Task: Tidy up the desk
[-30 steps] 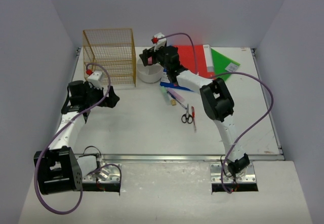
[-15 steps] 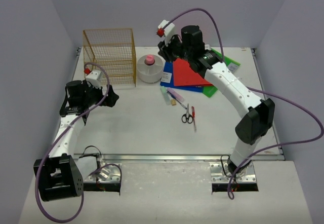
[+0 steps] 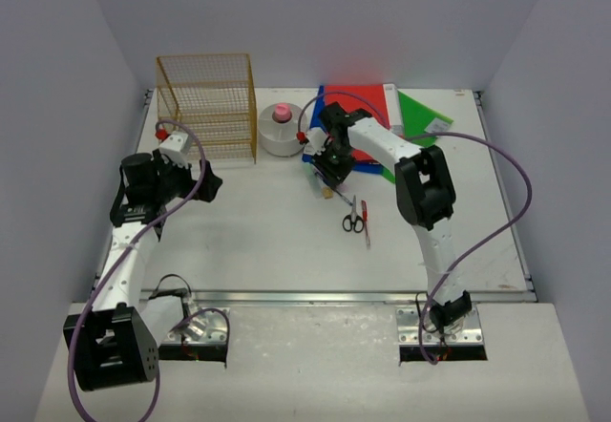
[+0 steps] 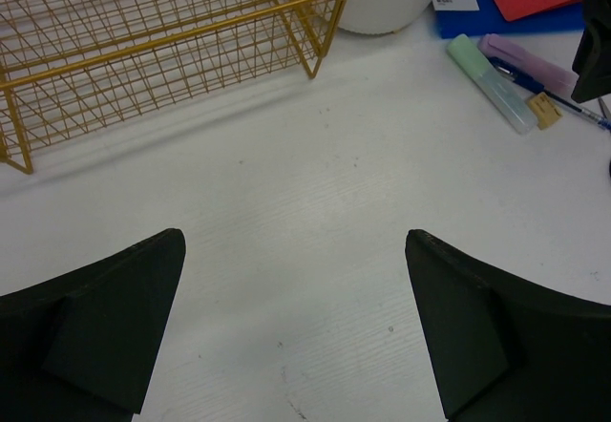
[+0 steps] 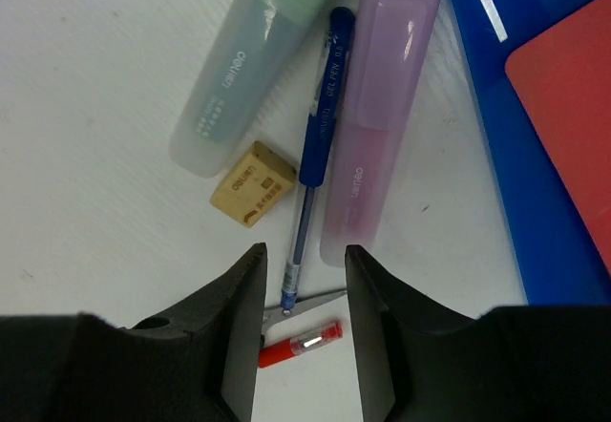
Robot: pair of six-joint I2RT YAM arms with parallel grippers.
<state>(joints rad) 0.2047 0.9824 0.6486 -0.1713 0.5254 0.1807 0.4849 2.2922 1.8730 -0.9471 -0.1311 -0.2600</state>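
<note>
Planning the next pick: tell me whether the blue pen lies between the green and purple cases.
Yes, the blue pen lies flat between the green case and the purple case.

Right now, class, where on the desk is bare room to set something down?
Bare: the desk between rack, scissors and rail; also right of the scissors. Crowded: pen, eraser, folders around the right tool.

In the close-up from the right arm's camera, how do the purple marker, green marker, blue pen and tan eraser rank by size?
1. purple marker
2. green marker, cut off by the frame's top edge, so these two may match
3. blue pen, long but thin
4. tan eraser
</note>
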